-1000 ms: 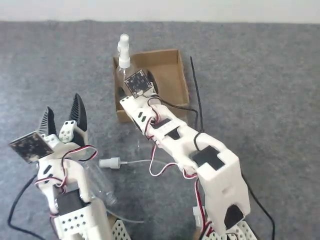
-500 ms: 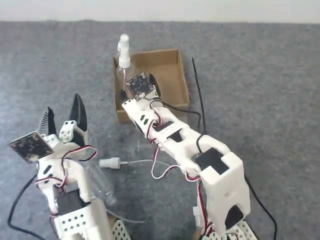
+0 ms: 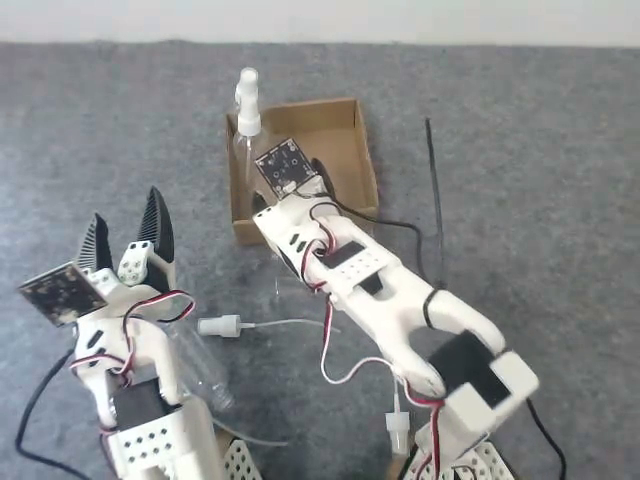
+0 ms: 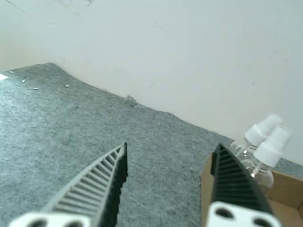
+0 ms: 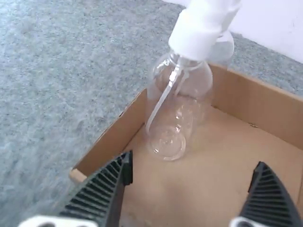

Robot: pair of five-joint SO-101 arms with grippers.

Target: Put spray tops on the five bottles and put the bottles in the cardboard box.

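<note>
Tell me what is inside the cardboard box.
A clear spray-topped bottle stands upright in one corner of the cardboard box. The right gripper hovering above covers part of its floor from the high view.

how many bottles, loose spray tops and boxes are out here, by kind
bottles with spray tops: 2
bare bottles: 2
loose spray tops: 2
cardboard box: 1
total: 7

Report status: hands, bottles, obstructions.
Left hand open, empty. Right hand open above cardboard box. Two topped bottles in box. Two bottles, two loose spray tops on carpet.
</note>
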